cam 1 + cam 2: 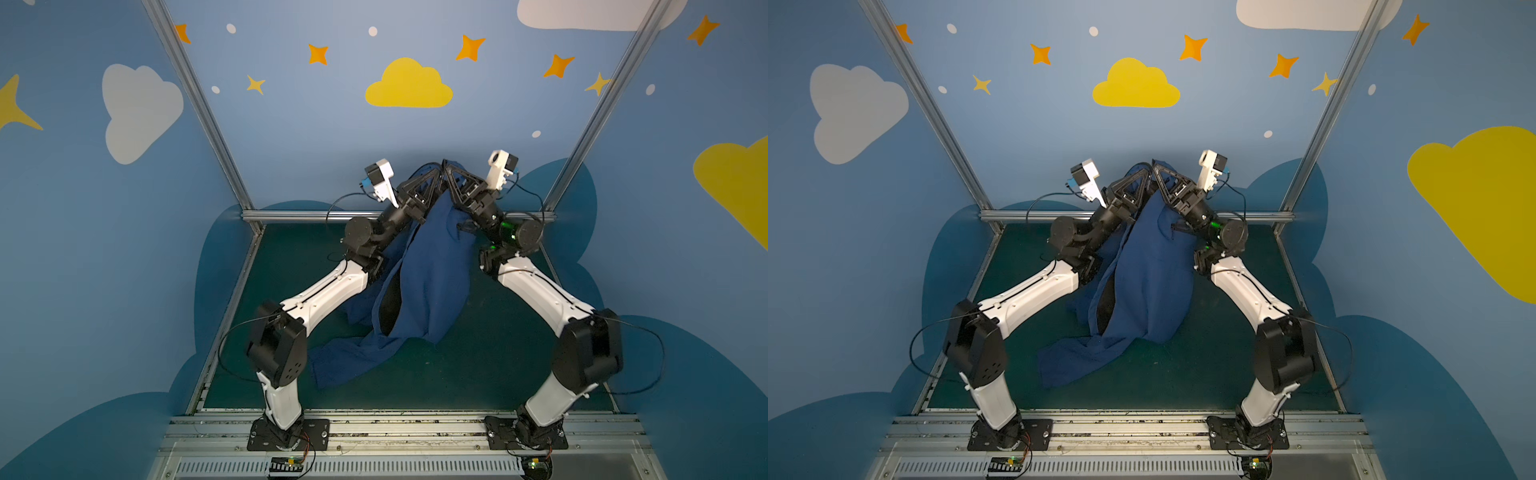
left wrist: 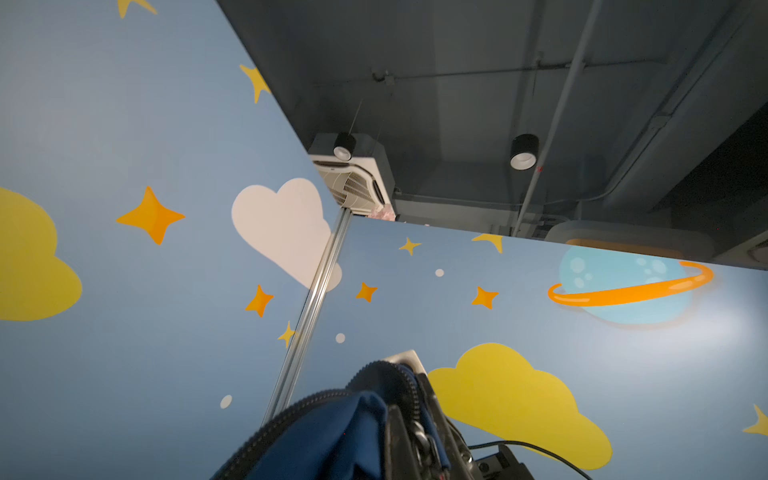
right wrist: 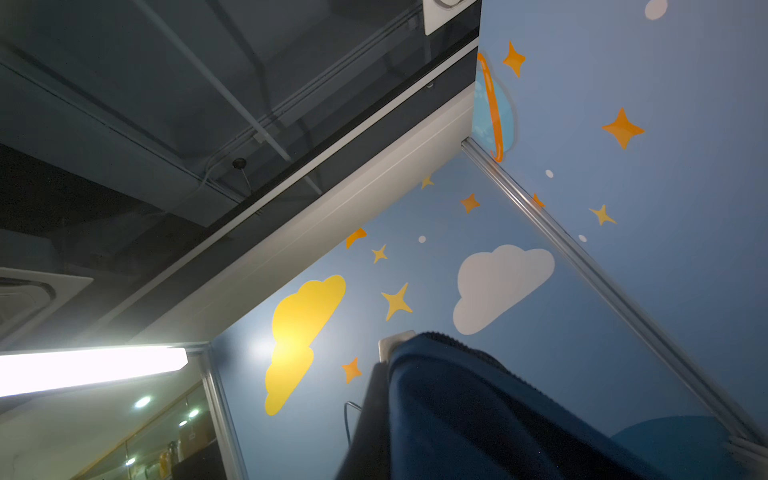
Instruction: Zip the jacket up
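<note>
**Top views.** In both top views the left gripper (image 1: pixel 437 168) and the right gripper (image 1: pixel 449 168) are pointing upward and meeting almost tip to tip, high above the far edge of the green mat (image 1: pixel 490 357). Each gripper is clenching an upper edge of the jacket (image 1: pixel 424 282). The jacket is hanging down between the two arms. Its lower part is lying crumpled on the mat and spreading toward the base of the left arm. The front is gaping open and exposing the black lining (image 1: pixel 390 303).

**Left wrist view.** The camera is looking up at the blue walls (image 2: pixel 124 124) and the ceiling (image 2: pixel 498 83). Blue cloth from the jacket (image 2: pixel 332 436) is bunching against the gripper. A curved run of zipper teeth (image 2: pixel 386 372) is arching over the cloth. A pale fingertip (image 2: pixel 409 358) is showing just behind the teeth. The jaws are pressing on the cloth, with no gap showing.

**Right wrist view.** The jacket (image 3: pixel 478 415) is draping over the gripper and hiding most of it. Only one pale fingertip (image 3: pixel 395 343) is protruding beside the folded edge. The cloth is hiding the jaw gap, and it is running straight into the clamp.
</note>
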### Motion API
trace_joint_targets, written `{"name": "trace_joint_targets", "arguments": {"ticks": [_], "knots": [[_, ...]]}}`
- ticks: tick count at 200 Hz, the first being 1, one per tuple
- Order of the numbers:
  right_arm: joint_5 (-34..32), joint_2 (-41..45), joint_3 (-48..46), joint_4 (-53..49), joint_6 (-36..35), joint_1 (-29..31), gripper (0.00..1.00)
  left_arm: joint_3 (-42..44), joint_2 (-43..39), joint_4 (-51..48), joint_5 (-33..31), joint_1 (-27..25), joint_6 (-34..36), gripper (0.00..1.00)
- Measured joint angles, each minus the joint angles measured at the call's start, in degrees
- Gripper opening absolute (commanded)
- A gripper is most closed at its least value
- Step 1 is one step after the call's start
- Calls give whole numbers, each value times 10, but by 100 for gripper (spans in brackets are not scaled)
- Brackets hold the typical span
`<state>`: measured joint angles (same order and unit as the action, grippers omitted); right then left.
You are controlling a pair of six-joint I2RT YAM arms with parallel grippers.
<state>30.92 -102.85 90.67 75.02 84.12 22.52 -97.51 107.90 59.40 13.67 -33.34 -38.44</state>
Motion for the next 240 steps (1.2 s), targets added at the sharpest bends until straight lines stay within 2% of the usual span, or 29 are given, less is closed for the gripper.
{"name": "trace_joint_targets", "arguments": {"ticks": [17,51,63,76,89,122,141,188,240], "knots": [[9,-96,150,-13,13,-17,0,-121,52,-69,23,24,-5,3],[26,-275,538,-103,35,-28,0,-402,151,-200,77,48,-7,3],[30,-295,603,-116,44,-27,0,-450,164,-216,100,49,-16,3],[38,-292,606,-105,58,-26,0,-449,158,-210,119,47,-32,3],[45,-261,535,-66,70,-25,0,-377,127,-177,125,44,-48,3],[29,-77,103,-13,37,-18,0,-68,12,-98,81,40,-44,3],[23,-10,-63,-7,15,-16,0,69,-20,-48,60,32,-49,3],[-8,85,-295,0,-46,15,0,298,-81,52,14,4,-73,3],[-55,195,-502,24,-101,40,0,454,-106,158,-56,-66,-98,3]]}}
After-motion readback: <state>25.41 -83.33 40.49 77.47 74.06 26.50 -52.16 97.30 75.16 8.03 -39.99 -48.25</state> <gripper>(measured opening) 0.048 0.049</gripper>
